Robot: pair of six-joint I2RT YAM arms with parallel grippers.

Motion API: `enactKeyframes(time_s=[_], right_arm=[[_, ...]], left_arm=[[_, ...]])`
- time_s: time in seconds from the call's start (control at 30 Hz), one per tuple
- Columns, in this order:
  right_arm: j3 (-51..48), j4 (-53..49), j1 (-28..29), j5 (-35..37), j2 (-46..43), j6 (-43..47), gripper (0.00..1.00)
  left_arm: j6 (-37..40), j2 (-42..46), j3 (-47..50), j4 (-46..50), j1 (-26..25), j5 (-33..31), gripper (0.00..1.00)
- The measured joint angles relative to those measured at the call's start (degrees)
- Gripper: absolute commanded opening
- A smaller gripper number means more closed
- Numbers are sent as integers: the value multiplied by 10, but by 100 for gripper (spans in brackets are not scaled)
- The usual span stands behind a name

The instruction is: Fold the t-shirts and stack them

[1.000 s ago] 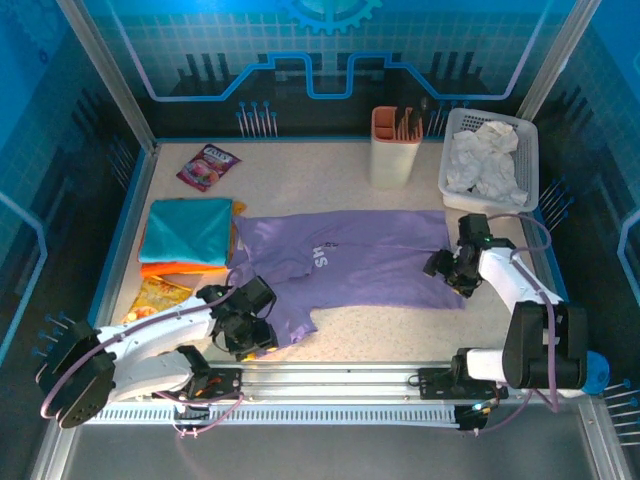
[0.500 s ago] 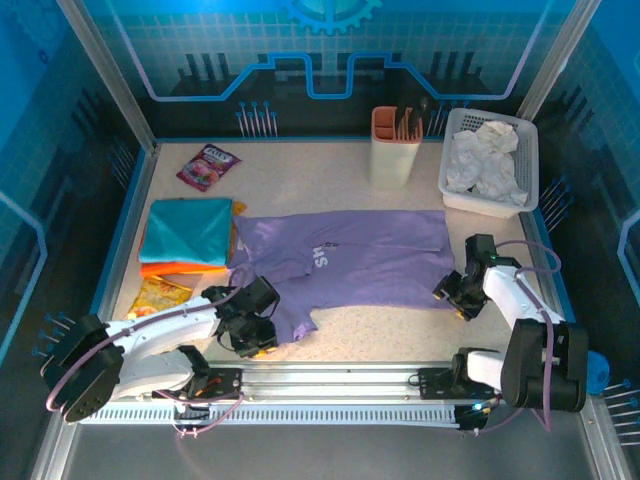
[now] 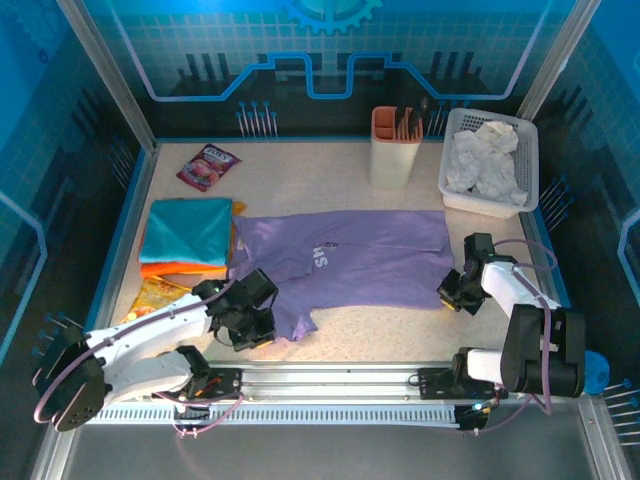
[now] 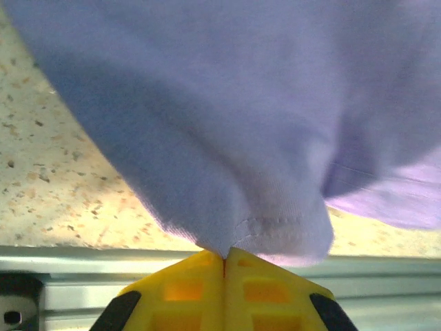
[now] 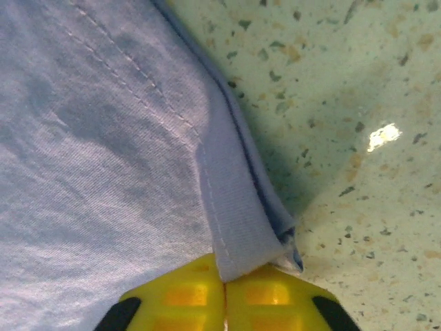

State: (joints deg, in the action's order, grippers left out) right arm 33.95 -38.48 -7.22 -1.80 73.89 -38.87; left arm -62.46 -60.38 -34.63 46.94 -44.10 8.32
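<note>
- left arm stretched low along near edge; left gripper [image 4: 224, 256] clamped on soft lavender-purple short-sleeved t-shirt [image 3: 350, 260], near-left hem
- right gripper [image 5: 224, 277] pinches its near-right corner
- shirt spread mid-table
- white plastic basket [image 3: 485, 205] holds crumpled white cloth [image 3: 485, 160]

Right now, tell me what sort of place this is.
Probably a robot test cell, not a home: blue printed panels wall in a speckled table, the left arm and right arm mount on a metal rail, and a purple tee lies spread as practice laundry.
</note>
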Motion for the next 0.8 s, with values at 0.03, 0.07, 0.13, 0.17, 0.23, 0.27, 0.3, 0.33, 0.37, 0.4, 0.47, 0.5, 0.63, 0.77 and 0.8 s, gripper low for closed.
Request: enactKeyframes(time_s=[0.03, 0.07, 0.13, 0.17, 0.23, 0.27, 0.3, 0.33, 0.37, 0.4, 0.47, 0.5, 0.63, 0.77, 0.8], right_arm=[[2, 0, 0, 0, 0, 2, 1], [3, 0, 0, 0, 0, 3, 1], [11, -2, 0, -3, 1, 6, 1], [17, -3, 0, -5, 1, 9, 1], [38, -9, -1, -16, 6, 15, 1], [48, -10, -2, -19, 10, 17, 1], [61, -11, -3, -23, 16, 21, 0], [73, -11, -4, -26, 21, 25, 0], [82, -12, -5, -30, 26, 28, 0], [92, -12, -6, -33, 33, 30, 0], [111, -15, -10, -39, 49, 34, 0], [119, -16, -12, -45, 57, 36, 1], [150, -24, -18, -65, 87, 40, 1], [187, -26, -26, -85, 117, 42, 2], [193, -25, -27, -90, 123, 42, 2]], left_arm=[[8, 1, -18, 11, 4, -2, 0], [14, 1, -34, 20, 9, -5, 0], [33, 1, -69, 40, 28, -8, 0], [42, 1, -81, 48, 37, -10, 0], [72, 1, -111, 66, 71, -10, 0], [82, 1, -121, 73, 86, -10, 0], [98, 1, -134, 81, 104, -10, 0], [114, 0, -147, 88, 124, -10, 0], [126, -2, -158, 92, 138, -10, 0], [142, -7, -173, 99, 153, -10, 0], [167, -20, -200, 103, 176, -10, 0], [178, -27, -214, 104, 186, -10, 0], [217, -61, -262, 102, 221, -10, 0], [244, -93, -289, 88, 256, -8, 0], [250, -99, -293, 82, 265, -6, 0]])
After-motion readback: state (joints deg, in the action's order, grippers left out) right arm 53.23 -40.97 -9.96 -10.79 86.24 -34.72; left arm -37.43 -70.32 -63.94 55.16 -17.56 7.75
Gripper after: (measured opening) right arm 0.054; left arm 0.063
